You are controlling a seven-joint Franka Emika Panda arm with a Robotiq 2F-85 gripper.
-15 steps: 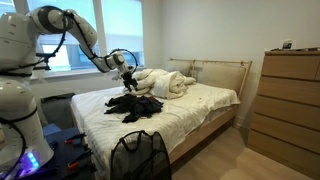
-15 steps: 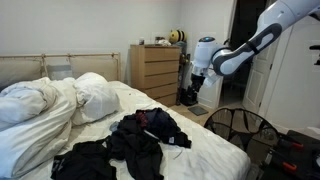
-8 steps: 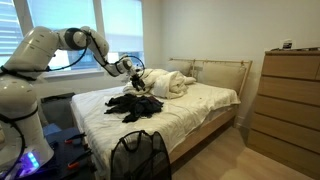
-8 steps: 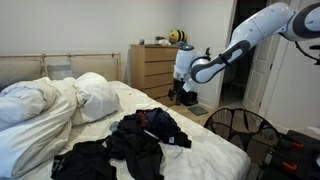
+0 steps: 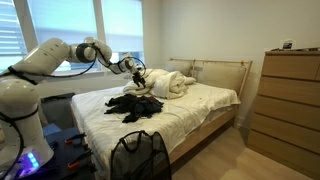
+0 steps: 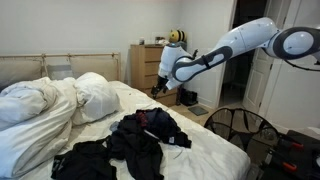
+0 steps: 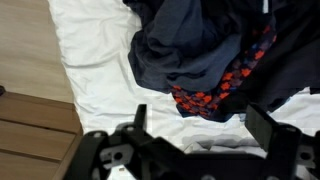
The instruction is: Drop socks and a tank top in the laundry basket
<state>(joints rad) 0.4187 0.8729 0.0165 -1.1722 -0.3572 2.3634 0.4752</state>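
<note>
Right, starting at the left: the arm [image 5: 60,55] reaches in from the window side over the bed [image 5: 205,100]. The gripper [image 5: 133,70] hangs above the far edge of the pile of dark clothes [image 5: 135,104], apart from it. The jaws stand wide with nothing between them. That is plain in the wrist view, where the gripper [image 7: 200,128] looks down on a navy garment [image 7: 190,50] with a red-patterned piece [image 7: 225,85] tucked against it. That wide stance makes sense to me: soft, bunched cloth wants a broad bite from above. Which bits are the socks and which the tank top, I cannot tell.

The pile sits mid-bed on the white sheet, within the arm's reach. In both exterior views it sprawls wider than it is deep, a flat heap [image 6: 140,135] with no end that points anywhere.

Just below it in an exterior view, the laundry basket [image 5: 138,137] stands on the floor at the foot of the bed. It is upright, with its long axis vertical, its round rim on top and its mouth facing the ceiling, ready for a drop from above. It is well apart from the gripper, so I'd judge the first pick-up is the step in hand.

Further right lies the crumpled duvet [image 5: 165,82] near the headboard. At the far right is the wooden dresser [image 5: 290,100], which plays no part.
</note>
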